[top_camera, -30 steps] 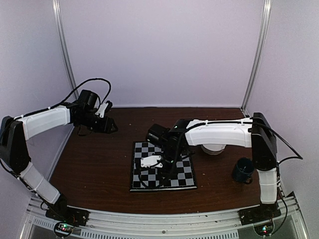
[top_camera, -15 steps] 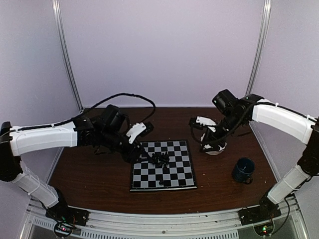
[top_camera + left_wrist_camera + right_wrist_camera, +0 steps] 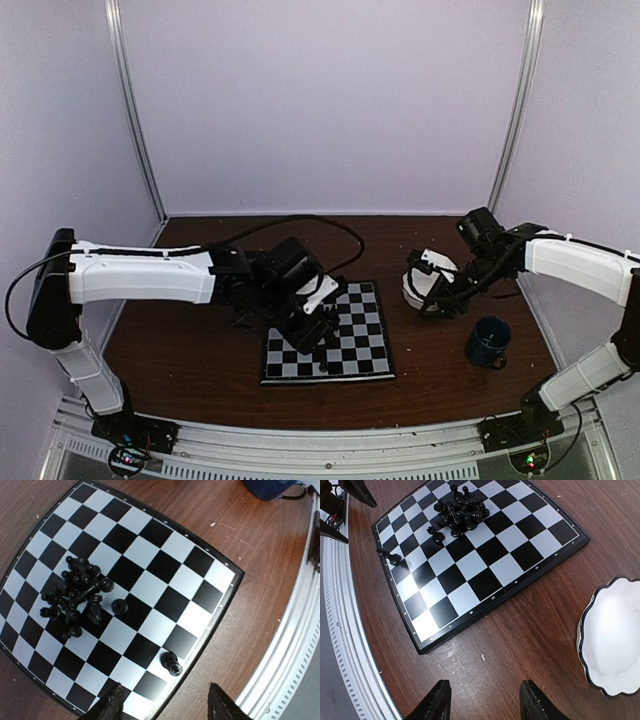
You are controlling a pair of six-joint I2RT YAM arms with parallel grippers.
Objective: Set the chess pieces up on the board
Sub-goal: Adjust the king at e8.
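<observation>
The chess pieces point(image 3: 75, 592) lie heaped on the board point(image 3: 150, 587), two apart toward its edge, with the left fingers point(image 3: 111, 709) spread and empty above that edge and the right fingers point(image 3: 434, 702) spread and empty above the bench point(image 3: 520, 645) near the white bowl point(image 3: 615, 635).

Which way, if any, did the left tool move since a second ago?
Yes. The left tool swung right and nearer, now over the board.

Heap of chess pieces point(image 3: 461, 512) on board point(image 3: 492, 567)
</observation>
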